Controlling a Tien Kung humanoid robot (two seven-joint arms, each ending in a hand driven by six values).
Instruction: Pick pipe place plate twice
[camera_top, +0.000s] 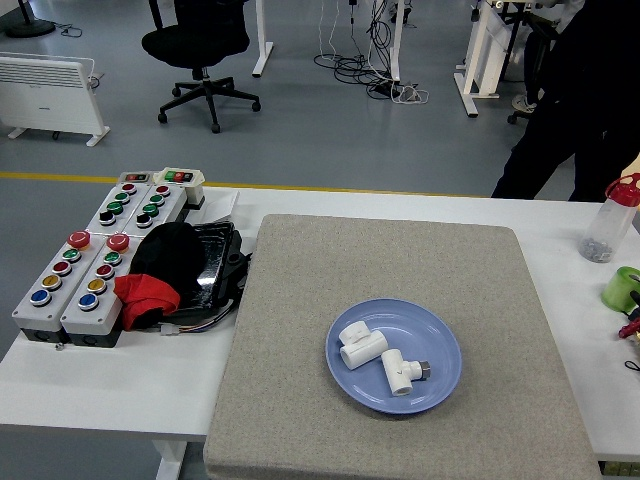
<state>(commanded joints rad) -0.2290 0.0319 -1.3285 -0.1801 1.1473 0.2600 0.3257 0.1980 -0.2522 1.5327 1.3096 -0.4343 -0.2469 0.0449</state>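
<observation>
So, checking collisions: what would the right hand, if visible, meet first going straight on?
That hand is out of view, so no line can be judged. Both pipes lie on the plate.

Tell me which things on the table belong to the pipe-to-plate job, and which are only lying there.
Job: two white pipe fittings, blue plate.

Lying about: button boxes, black and red cloth, bottle, green cup, grey mat.

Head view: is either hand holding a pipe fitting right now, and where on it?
Nothing is held. Neither robot hand is in view. Both white pipe fittings lie on the blue plate, untouched.
</observation>
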